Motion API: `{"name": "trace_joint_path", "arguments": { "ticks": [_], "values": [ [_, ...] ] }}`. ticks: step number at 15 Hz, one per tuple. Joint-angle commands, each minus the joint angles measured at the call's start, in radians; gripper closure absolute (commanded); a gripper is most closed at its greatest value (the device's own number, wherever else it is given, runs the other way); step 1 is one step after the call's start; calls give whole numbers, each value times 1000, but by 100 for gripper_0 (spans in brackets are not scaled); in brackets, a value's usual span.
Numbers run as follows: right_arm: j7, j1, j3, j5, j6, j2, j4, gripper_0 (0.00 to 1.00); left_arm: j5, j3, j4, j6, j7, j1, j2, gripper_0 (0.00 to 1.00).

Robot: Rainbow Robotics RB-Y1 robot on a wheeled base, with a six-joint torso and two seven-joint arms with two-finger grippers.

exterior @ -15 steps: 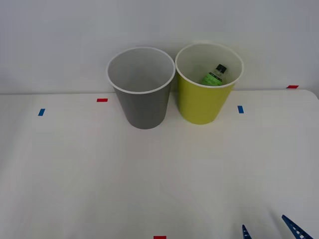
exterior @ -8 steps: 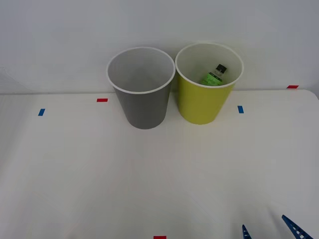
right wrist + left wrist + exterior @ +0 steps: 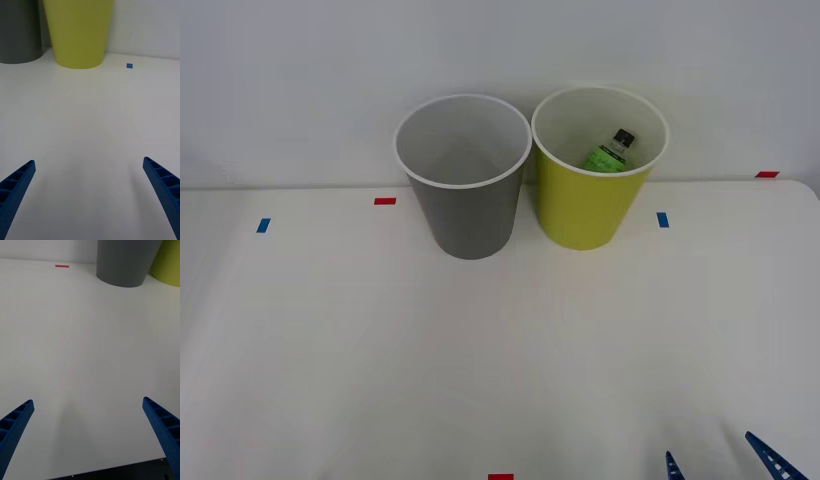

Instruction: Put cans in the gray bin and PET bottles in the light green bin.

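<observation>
On the far left of the white desk [image 3: 330,340] a small blue tape mark [image 3: 263,225] lay flat, and a red tape mark [image 3: 385,201] sat farther right, near the back edge. The left pincer [image 3: 88,435] hung low over the near part of the desk with its blue ribbed fingers [image 3: 17,423] spread wide and nothing between them; from its wrist camera the gray bin's base and the red mark lay well ahead.

The gray bin [image 3: 470,215] stood upright at the back of the desk, just beside the wall, white-rimmed, with only its pale inside wall on show. Immediately to its right stood the light green bin [image 3: 585,210], also upright, the two rims touching or very nearly so. Inside the light green bin the PET bottle [image 3: 610,152] leaned tilted against the far inner wall, black cap uppermost and green label below it, its lower part hidden by the bin's front wall.

A second blue mark [image 3: 663,219] lay just to the right of the light green bin's base. At the desk's near edge a red mark [image 3: 500,477] sat about midway across. The right pincer [image 3: 725,462] was at the bottom right corner of the front view, well apart from both bins, its blue fingers [image 3: 163,183] splayed apart and holding nothing. Another red mark [image 3: 767,174] lay at the far right rear of the desk.
</observation>
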Motion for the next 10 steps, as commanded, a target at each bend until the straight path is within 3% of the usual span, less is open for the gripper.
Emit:
{"name": "trace_joint_path", "arguments": {
  "ticks": [1, 10],
  "values": [
    [0, 0, 0, 0, 0, 0, 0, 0, 0, 0, 0, 0, 0, 0, 0, 0],
    [0, 0, 0, 0, 0, 0, 0, 0, 0, 0, 0, 0, 0, 0, 0, 0]
  ]
}}
